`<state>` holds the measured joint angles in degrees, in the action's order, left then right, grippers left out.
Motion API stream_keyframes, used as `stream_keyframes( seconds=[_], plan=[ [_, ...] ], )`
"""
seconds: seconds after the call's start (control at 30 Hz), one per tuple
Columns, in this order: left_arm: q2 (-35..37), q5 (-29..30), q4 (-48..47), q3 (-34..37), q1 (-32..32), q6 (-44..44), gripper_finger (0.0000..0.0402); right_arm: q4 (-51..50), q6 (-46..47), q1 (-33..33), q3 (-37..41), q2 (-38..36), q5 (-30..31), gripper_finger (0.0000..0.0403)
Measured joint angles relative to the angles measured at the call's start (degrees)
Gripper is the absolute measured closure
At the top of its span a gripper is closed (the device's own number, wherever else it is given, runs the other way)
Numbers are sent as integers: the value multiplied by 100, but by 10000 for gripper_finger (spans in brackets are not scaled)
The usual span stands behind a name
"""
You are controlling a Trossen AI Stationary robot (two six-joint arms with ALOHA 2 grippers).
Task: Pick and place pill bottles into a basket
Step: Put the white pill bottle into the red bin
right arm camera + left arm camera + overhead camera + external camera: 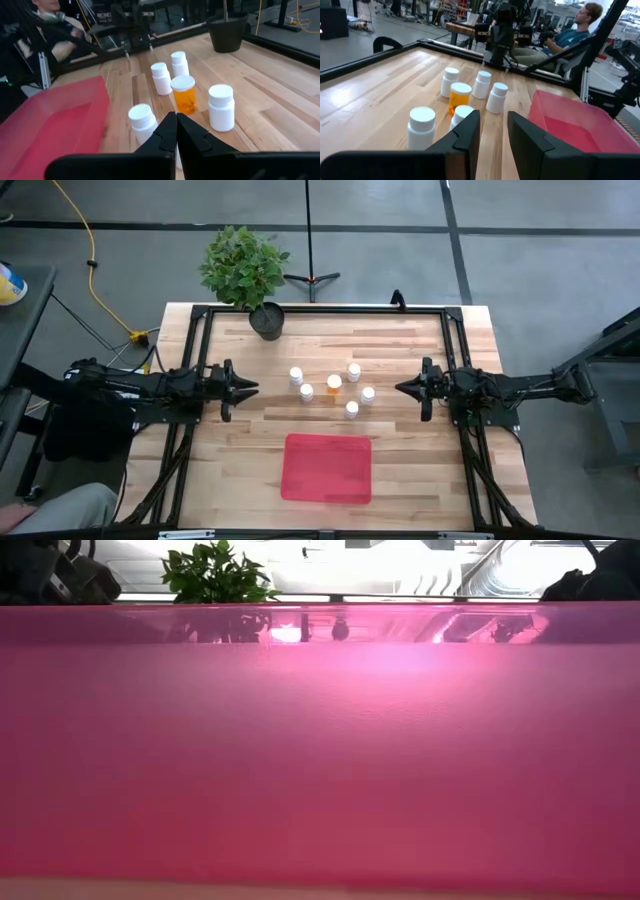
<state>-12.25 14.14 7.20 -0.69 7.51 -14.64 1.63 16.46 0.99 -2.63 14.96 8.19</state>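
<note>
On my overhead feed I log six pill bottles (330, 391) standing upright in a loose cluster at mid-table, none of them in the basket (326, 468), which lies flat nearer the front edge, just below the cluster. Item by item: one amber bottle (334, 383) with a white cap at the centre; white bottles around it, one to the left (296, 376), one at lower left (306, 392), one above right (354, 371), one at right (368, 394), and one nearest the basket (351, 409). The left gripper (250, 388) hangs at the left of the cluster, pointing toward it, touching nothing; my left wrist feed shows its fingers (467, 131) parted with a clear gap, bottles beyond them. The right gripper (403, 388) sits opposite, at the right of the cluster, also clear of the bottles; on the right wrist feed its fingers (167, 132) meet tip to tip, holding nothing. A potted plant (247, 272) stands at the table's far left corner. My low feed is filled almost wholly by the basket's red wall. A seated person (568, 35) shows beyond the table on the left wrist feed.
</note>
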Motion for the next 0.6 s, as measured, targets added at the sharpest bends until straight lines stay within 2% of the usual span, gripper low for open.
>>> stream_keyframes(
  seconds=[0.33, 0.6],
  plan=[
    [2, 215, 183, -277, 0, 545, 268, 129, 1, 0, 0, 0, -4, 402],
    [0, 276, 167, -432, 0, 600, 268, 521, 2, 0, -11, -2, -4, 402]
  ],
)
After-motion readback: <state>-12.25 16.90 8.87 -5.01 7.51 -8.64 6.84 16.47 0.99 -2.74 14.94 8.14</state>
